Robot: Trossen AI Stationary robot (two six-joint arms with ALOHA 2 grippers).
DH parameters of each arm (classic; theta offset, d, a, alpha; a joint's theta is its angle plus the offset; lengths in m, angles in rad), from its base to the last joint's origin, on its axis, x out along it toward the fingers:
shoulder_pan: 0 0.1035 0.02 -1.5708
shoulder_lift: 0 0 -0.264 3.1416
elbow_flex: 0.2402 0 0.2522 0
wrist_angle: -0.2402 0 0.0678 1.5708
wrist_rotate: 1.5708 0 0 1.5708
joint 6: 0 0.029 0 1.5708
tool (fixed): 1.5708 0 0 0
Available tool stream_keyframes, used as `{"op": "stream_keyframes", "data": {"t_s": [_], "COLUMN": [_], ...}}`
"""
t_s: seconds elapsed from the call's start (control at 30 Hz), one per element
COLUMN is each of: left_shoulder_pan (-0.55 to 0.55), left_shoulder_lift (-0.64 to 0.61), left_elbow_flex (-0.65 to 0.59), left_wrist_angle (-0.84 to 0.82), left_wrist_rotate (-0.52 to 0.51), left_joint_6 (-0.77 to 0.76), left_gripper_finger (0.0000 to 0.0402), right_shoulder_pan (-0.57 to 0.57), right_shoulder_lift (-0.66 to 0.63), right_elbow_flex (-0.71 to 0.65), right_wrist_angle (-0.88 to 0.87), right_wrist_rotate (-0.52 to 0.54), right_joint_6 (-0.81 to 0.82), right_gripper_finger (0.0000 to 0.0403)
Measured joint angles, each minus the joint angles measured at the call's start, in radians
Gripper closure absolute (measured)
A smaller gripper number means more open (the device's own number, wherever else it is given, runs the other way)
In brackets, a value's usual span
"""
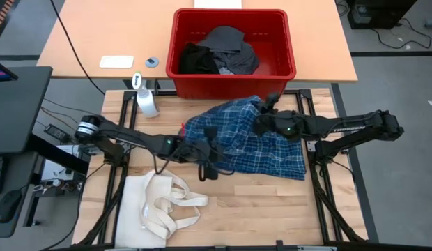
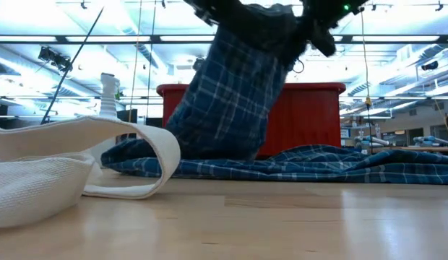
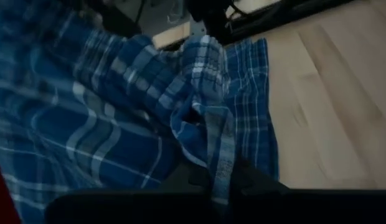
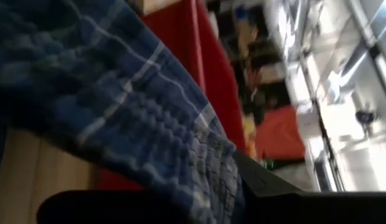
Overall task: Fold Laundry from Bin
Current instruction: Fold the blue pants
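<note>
Your left gripper [image 1: 207,148] is pinched shut on a bunched fold of the blue plaid cotton shirt [image 1: 261,146]; in the left wrist view that fold [image 3: 202,118] runs straight down between the dark fingers. Your right gripper [image 1: 266,111] is clamped on the same shirt at the edge nearest the large red plastic bin [image 1: 233,70], with plaid cloth [image 4: 149,124] draped over its fingers in the right wrist view. From table height, part of the shirt [image 2: 238,87] hangs lifted in front of the bin [image 2: 318,119] while the rest lies spread flat on the tabletop.

The shirt sits on the pale wooden slatted table [image 1: 272,209], just on your side of the bin. Inside the bin you have a heap of dark garments [image 1: 219,52], black and dark grey, touching one another. A white spray bottle [image 1: 146,101] stands beside the bin's near-left corner. A cream canvas tote bag with long handles [image 1: 160,206] lies flat on the table, well apart from the bin and near the left gripper. Beyond the bin's left side, on the tan desk [image 1: 97,35], are a flat white rectangular pad [image 1: 116,62] and a small round grey object [image 1: 152,62]. Behind the bin, the room shows bright ceiling light strips.

Count: one plaid shirt, one bin, one tote bag, one spray bottle, two arms.
</note>
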Motion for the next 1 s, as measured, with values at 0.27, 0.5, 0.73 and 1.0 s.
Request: {"op": "stream_keyframes", "data": {"t_s": [0.27,0.5,0.73,1.0], "left_shoulder_pan": [0.0,0.0,0.0,0.0], "left_shoulder_lift": [0.091,0.175,0.275,0.336], "left_elbow_flex": [-0.001,-0.001,-0.001,-0.001], "left_wrist_angle": [0.18,0.311,0.467,0.608], "left_wrist_rotate": [0.052,0.123,0.174,0.178], "left_joint_6": [0.026,-0.001,-0.001,0.001], "left_gripper_finger": [0.0392,0.0392,0.0392,0.0392], "right_shoulder_pan": [0.078,0.154,0.2,0.238], "right_shoulder_lift": [-0.023,-0.065,-0.086,-0.085], "right_elbow_flex": [0.0,0.0,0.0,0.0], "right_wrist_angle": [-0.182,-0.315,-0.494,-0.589], "right_wrist_rotate": [0.112,0.125,0.1,0.158], "right_joint_6": [0.174,0.212,0.316,0.38], "right_gripper_finger": [0.0365,0.0365,0.0365,0.0365]}}
